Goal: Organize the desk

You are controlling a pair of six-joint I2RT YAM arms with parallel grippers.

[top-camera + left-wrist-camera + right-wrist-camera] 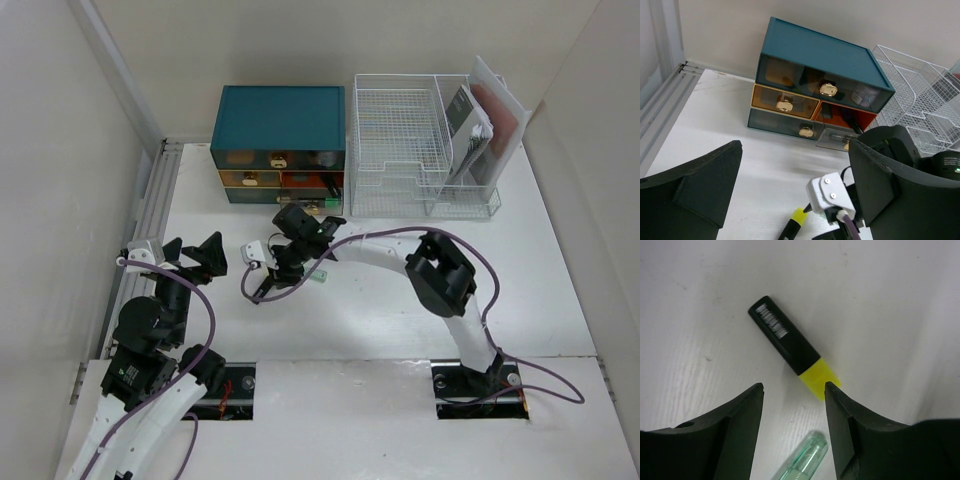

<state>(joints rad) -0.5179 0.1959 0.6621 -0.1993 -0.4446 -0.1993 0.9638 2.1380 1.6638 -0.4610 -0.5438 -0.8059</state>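
In front of the teal drawer box (280, 115), which stands at the far edge of the desk (400, 320), the right gripper (794, 387) points down at the tabletop. Its jaws are partly open and hold nothing. A black highlighter (785, 340) with a yellow cap lies flat just past the fingertips; whether the cap touches one finger cannot be confirmed. A clear green pen (802, 462) lies on the desk below the gap. The left gripper (192, 252) hangs in front of the box and off to its left, jaws wide and empty. A white wire-mesh tray rack (395, 130) stands directly right of the box.
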